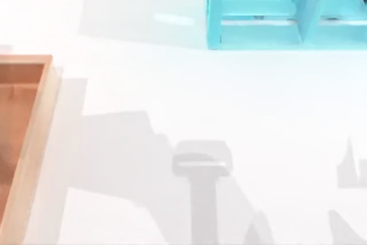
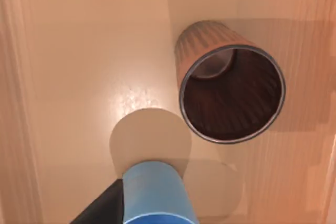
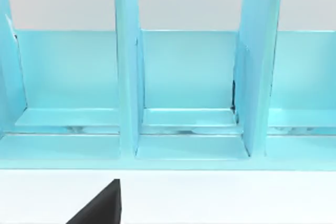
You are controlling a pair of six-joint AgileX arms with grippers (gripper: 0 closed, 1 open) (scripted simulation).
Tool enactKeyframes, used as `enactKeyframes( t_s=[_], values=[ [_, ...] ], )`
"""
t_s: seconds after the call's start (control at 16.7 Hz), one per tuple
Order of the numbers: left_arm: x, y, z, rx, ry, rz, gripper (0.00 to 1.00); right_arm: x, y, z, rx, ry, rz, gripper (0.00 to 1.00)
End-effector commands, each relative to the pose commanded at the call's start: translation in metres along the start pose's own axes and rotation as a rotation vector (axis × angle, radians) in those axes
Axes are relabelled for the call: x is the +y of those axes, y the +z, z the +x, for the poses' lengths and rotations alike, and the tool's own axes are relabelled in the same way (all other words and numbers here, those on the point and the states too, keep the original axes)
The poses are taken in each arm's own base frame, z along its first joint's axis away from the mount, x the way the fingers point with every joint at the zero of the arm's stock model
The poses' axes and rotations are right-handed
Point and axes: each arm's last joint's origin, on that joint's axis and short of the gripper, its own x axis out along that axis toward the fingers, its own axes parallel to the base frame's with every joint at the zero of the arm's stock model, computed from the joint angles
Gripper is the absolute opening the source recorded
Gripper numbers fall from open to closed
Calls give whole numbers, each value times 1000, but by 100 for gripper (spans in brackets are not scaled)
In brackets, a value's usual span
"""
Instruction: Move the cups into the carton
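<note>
The carton (image 1: 40, 124), a shallow box with a light wooden rim and an orange-brown inside, lies at the table's left edge. In the left wrist view its floor (image 2: 73, 45) spreads below the camera. The dark reddish-brown ribbed cup (image 2: 231, 93) stands upright on that floor. The blue cup (image 2: 157, 192) hangs just above the floor beside it and casts a round shadow. My left gripper (image 2: 152, 208) is shut on the blue cup, with one dark finger (image 2: 102, 209) against its side. A dark part of my right gripper (image 3: 100, 206) faces the shelf frame.
A turquoise shelf frame (image 1: 258, 27) with upright dividers (image 3: 128, 77) stands at the table's back right. White tabletop (image 1: 189, 96) stretches between the carton and the shelf. Arm shadows fall across its front half.
</note>
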Motion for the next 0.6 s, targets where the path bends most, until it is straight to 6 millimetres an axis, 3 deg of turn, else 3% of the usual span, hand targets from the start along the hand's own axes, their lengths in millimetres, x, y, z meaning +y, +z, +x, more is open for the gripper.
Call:
enactKeyframes(
  t_s=[0.36,0.6],
  values=[
    [-5,-3,-54,10,-1,1,100,0,0,0,0,0,0,100],
    [-8,-6,-67,6,-1,2,100,0,0,0,0,0,0,100]
  ],
)
